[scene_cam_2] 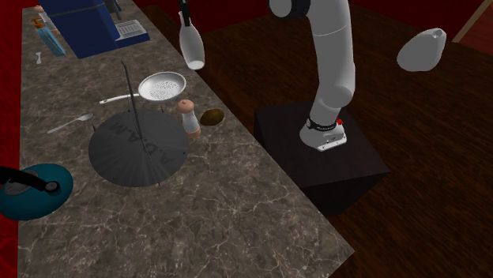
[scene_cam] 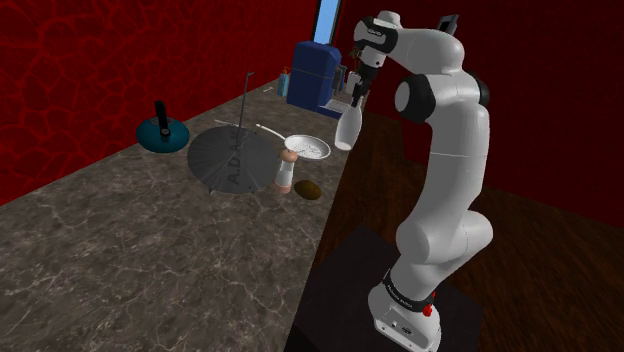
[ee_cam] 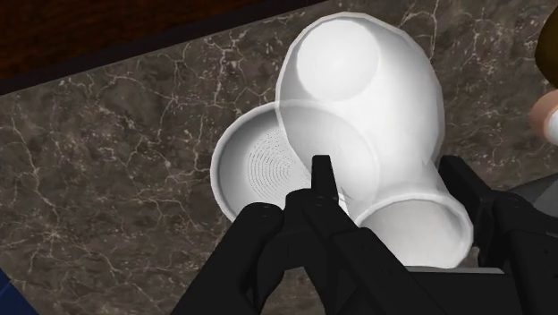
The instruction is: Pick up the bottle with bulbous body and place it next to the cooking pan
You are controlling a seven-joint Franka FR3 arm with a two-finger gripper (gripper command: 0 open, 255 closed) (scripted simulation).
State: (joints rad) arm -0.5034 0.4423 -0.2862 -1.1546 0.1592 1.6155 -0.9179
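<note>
Starting at the shoulder view's left, a teal kettle-like vessel (scene_cam: 160,131) is seen on the marbled counter (scene_cam: 120,250). Next comes a dark grey disc (scene_cam: 235,157) with a thin upright rod, then the white cooking pan (scene_cam: 306,147), its long handle reaching toward the disc. Just in front of the pan, a small shaker (scene_cam: 286,171) and a brown lump (scene_cam: 308,189) are set.

At the pan's right rim, the white bulbous bottle (scene_cam: 347,129) is held aloft, neck up and body hanging, clear of the counter. It is clamped at the neck by the black gripper (scene_cam: 357,95), with the fingers closed on it from either side. In the wrist view the body is seen swelling away beyond the fingertips, with the pan partly overlapped behind it.

The carry is judged to be in hand: the pick is done and the placing is not. A descent is called for next, onto bare counter beside the pan rather than onto its rim. A small sideways shift may be wanted first, made with care, since the counter's edge is near and the shaker is close by. The grip should be let go only once the base is seated.
</note>
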